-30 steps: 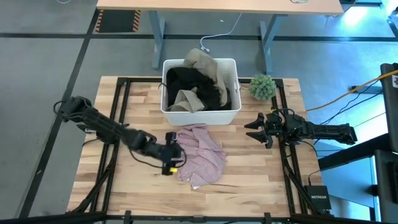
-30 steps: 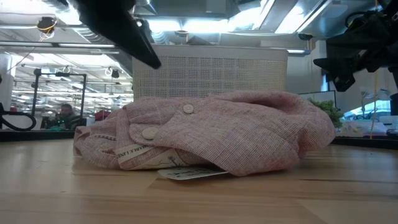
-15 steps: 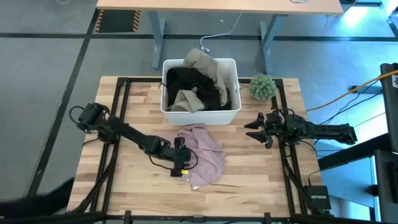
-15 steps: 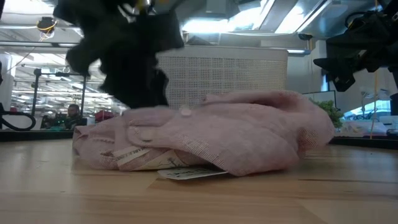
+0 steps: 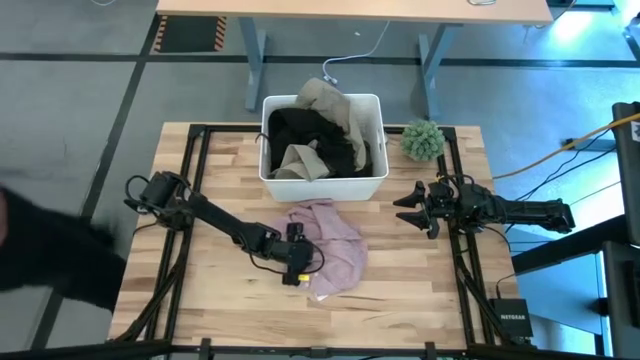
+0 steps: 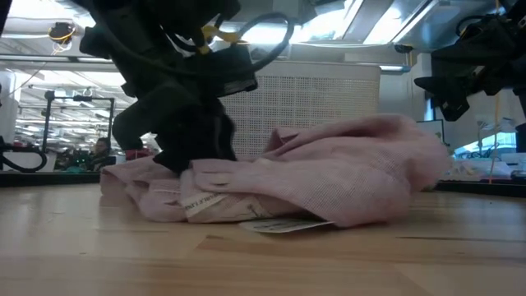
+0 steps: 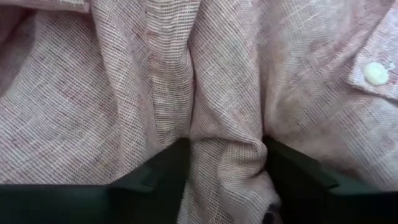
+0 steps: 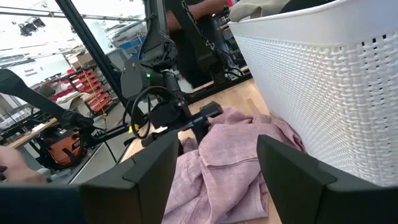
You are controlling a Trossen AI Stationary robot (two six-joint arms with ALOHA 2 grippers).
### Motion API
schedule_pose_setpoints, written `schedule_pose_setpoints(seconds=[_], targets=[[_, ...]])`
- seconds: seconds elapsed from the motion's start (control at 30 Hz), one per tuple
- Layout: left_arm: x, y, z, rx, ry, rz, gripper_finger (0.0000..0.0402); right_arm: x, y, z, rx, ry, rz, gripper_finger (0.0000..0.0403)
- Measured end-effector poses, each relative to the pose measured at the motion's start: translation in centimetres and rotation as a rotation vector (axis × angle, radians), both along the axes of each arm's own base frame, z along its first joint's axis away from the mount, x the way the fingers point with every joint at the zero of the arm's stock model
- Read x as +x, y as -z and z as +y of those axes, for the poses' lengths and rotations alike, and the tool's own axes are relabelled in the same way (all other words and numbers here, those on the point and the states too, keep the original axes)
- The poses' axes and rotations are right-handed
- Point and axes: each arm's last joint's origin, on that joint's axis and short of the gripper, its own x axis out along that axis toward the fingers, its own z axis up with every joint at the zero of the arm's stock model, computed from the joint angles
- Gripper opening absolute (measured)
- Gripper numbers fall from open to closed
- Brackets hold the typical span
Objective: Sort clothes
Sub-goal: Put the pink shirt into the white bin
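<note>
A mottled pink garment lies crumpled on the wooden table, in front of the white bin; it also shows in the low view and the right wrist view. My left gripper is down on its left part and shut on a ridge of it. A black garment and khaki-beige cloth lie in the bin. My right gripper is open and empty above the table's right side. My left gripper pinches a raised fold of the pink garment between its two fingers, near a buttoned edge. The fingers come slanting down from the table's left. The garment lies on the table, bunched and slack around the fold.
A small green fuzzy plant stands right of the bin, at the table's far right. A paper tag sticks out under the garment's near edge. A dark blurred shape shows beyond the table's left edge.
My left gripper has gone toward the table's right edge and down onto the pink garment. The garment's left part has been pressed flatter and pushed a little to the right, while its right part has stayed in a heap.
</note>
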Motion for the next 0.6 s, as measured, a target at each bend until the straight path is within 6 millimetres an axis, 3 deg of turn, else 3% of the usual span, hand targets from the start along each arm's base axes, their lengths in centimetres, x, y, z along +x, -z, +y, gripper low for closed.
schedule_pose_setpoints(seconds=[0.27, 0.33, 0.47, 0.6], targets=[[0.1, 0.0, -0.2, 0.003, 0.029, -0.021, 0.0032, 0.0, 0.0, 0.0, 0.0, 0.0, 0.0, 0.0237], [0.0, -0.5, -0.5, 0.0, 0.038, -0.027, 0.003, 0.0, 0.0, 0.0, 0.0, 0.001, 0.0, 0.0237], [-0.7, -3.2, -0.9, 0.051, 0.064, -0.076, 0.003, 0.0, 0.0, 0.0, 0.0, 0.001, 0.0, 0.0237], [-1.2, -8.1, -1.0, 0.166, 0.065, -0.202, 0.003, 0.0, 0.0, 0.0, 0.0, 0.001, 0.0, 0.0237]])
